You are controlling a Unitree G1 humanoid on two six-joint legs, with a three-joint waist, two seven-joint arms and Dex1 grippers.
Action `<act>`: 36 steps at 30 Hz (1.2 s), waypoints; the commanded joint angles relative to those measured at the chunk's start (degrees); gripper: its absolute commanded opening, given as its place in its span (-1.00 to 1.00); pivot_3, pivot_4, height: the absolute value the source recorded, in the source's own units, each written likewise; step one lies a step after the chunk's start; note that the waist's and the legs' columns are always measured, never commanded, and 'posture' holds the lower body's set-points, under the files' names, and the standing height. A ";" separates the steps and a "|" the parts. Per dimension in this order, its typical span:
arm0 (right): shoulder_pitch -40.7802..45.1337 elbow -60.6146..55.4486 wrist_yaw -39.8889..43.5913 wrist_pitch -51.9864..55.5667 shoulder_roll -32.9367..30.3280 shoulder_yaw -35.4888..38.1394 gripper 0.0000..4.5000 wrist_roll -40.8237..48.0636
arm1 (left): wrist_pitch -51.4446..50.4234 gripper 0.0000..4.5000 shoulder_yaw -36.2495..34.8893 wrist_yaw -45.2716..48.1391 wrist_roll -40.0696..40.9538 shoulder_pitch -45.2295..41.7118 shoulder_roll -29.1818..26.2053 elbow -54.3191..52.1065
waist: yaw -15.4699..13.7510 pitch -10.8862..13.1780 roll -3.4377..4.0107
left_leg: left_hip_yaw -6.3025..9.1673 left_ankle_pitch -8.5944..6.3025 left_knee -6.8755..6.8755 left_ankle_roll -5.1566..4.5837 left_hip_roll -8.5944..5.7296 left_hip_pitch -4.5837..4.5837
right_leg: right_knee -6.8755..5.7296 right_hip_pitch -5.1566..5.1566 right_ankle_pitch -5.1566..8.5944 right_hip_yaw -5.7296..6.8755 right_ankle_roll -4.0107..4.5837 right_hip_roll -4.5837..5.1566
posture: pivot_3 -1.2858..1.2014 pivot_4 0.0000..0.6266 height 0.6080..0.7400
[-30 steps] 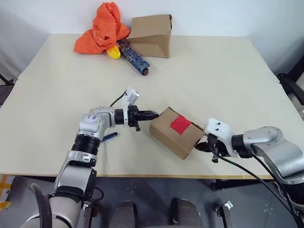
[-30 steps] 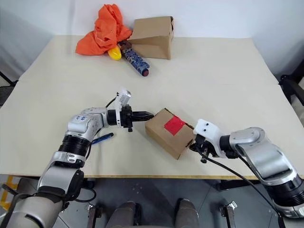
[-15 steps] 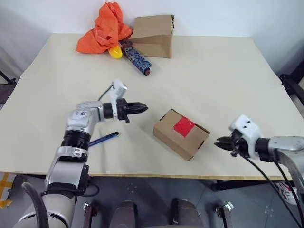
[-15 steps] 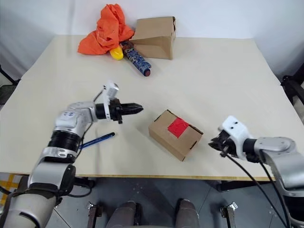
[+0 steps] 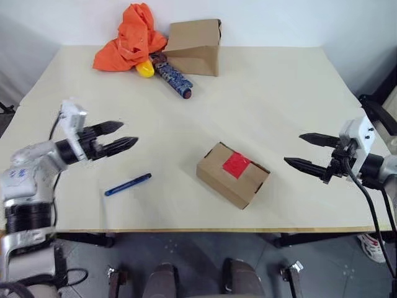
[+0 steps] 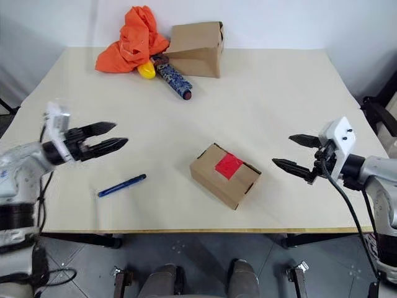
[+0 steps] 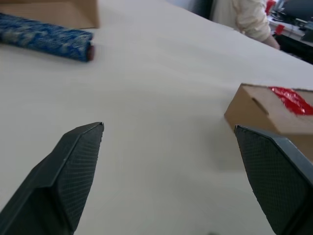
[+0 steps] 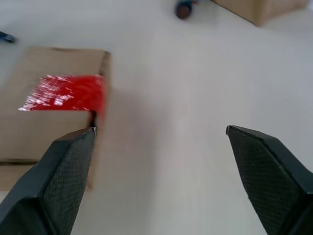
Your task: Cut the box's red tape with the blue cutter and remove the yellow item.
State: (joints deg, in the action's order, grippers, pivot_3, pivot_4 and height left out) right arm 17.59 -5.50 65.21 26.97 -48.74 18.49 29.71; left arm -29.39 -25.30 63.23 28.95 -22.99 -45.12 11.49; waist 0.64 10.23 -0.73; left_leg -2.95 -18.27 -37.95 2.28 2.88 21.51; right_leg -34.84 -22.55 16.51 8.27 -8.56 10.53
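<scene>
The box [image 5: 232, 175] lies flat on the table near the front edge, closed, with the red tape [image 5: 236, 164] on its top face. The blue cutter [image 5: 128, 184] rests on the table to the box's left. My left gripper [image 5: 127, 134] hovers open, well to the left of the box and above the cutter, pointing toward the box [image 7: 259, 110]. Off to the box's right, my right gripper [image 5: 294, 149] is also open and aims at the box; its wrist view shows the red tape [image 8: 66, 93]. Neither gripper holds anything. The yellow item is visible.
At the table's far edge stand a larger plain carton [image 5: 195, 46], an orange cloth [image 5: 127, 40], a small glossy yellow object [image 5: 146, 68] and a blue-patterned cylinder [image 5: 172, 76]. A person's sleeve [image 7: 244, 17] shows beyond the table.
Both grippers were shut at the box's two ends; they have pulled away sideways, the left one farther, and have opened wide. The box and cutter stay on the table.
</scene>
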 commanded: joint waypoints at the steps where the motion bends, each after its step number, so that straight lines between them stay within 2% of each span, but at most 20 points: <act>1: 0.79 0.65 3.84 -2.21 -0.38 1.55 1.00 3.58 | 3.94 0.99 -8.49 4.64 3.86 8.00 -2.71 -4.26 | -0.02 0.00 0.00 | -0.01 -0.02 0.01 0.00 0.01 0.00 | 0.02 0.00 0.00 0.00 0.00 0.00 | 0.03 -0.52 1.00; 4: 2.20 3.37 4.24 -3.98 -0.62 0.39 1.00 2.55 | 7.02 0.99 -12.77 7.31 4.06 17.12 -3.54 -5.79 | -0.48 0.01 0.00 | -0.06 -0.05 -0.04 -0.03 0.01 -0.01 | 0.03 0.01 0.00 -0.04 0.00 0.01 | 0.03 -0.52 1.00; 8: 3.53 3.74 7.34 -3.15 -0.21 -0.35 1.00 5.53 | 12.63 0.99 -18.04 11.79 4.08 29.37 -2.40 -6.32 | -0.47 0.01 0.02 | -0.16 -0.10 -0.09 -0.05 0.02 -0.04 | 0.05 0.01 0.00 -0.14 0.00 0.00 | 0.03 -0.52 1.00; 12: 2.27 1.91 10.29 -1.83 -0.97 -0.49 1.00 7.89 | 16.56 0.99 -18.44 13.42 3.93 34.06 -1.93 -5.40 | -0.67 0.02 0.02 | -0.22 -0.18 -0.08 -0.07 0.05 -0.10 | 0.03 0.00 0.00 -0.18 0.00 -0.02 | 0.03 -0.52 1.00; 14: 2.62 -0.04 13.12 0.50 1.09 2.52 1.00 15.75 | 19.35 0.99 -17.37 14.41 2.83 35.43 -1.95 -4.52 | -0.64 0.02 0.02 | -0.23 -0.20 -0.08 -0.09 0.05 -0.10 | 0.04 0.01 0.00 -0.20 0.01 -0.02 | 0.03 -0.52 1.00; 19: 3.74 -1.11 11.21 -1.33 2.12 0.48 1.00 14.79 | 23.17 0.99 -9.92 11.36 0.38 27.89 -1.23 -0.69 | -0.69 0.02 0.04 | -0.31 -0.23 -0.11 -0.12 0.05 -0.17 | 0.02 0.02 0.00 -0.30 0.01 -0.03 | 0.03 -0.52 1.00; 23: 3.91 -2.92 8.89 -1.57 3.57 -0.40 1.00 14.91 | 26.87 0.99 -0.56 9.84 -4.83 17.03 -0.40 7.48 | -0.66 0.02 0.03 | -0.41 -0.25 -0.10 -0.11 0.05 -0.24 | -0.10 -0.01 0.00 -0.37 0.00 -0.04 | 0.03 -0.52 1.00; 29: 0.94 -6.80 6.37 -0.74 3.33 1.10 1.00 15.81 | 31.49 0.99 8.52 12.57 -10.04 10.61 -1.11 17.04 | 0.08 0.02 0.02 | -0.71 -0.32 -0.07 -0.09 0.06 -0.31 | -0.11 -0.12 -0.03 -0.42 -0.05 -0.03 | 0.03 -0.52 1.00; 33: -2.52 -11.05 4.39 0.01 2.53 3.41 1.00 17.01 | 32.66 0.99 13.02 14.74 -12.89 8.56 -2.37 20.61 | -0.49 0.01 0.04 | -0.75 -0.32 -0.14 -0.10 0.06 -0.31 | -0.13 -0.13 -0.03 -0.47 -0.05 -0.02 | 0.03 -0.52 1.00; 36: -3.92 -13.73 3.17 0.80 1.85 4.57 1.00 18.14 | 33.02 0.76 14.74 14.21 -14.53 7.80 -3.33 22.99 | -0.53 -0.02 0.08 | -0.80 -0.35 -0.14 -0.15 0.06 -0.34 | -0.11 -0.11 -0.03 -0.54 -0.05 -0.02 | 0.03 -0.52 1.00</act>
State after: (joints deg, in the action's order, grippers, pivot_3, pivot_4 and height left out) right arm 13.98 -16.13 69.26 27.58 -45.48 20.31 45.94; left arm 3.98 -12.86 76.92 17.50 -16.18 -47.82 32.04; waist 0.11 10.21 -0.65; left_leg -3.75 -18.62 -38.08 2.13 2.94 21.16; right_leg -34.96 -22.66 16.49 7.73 -8.61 10.50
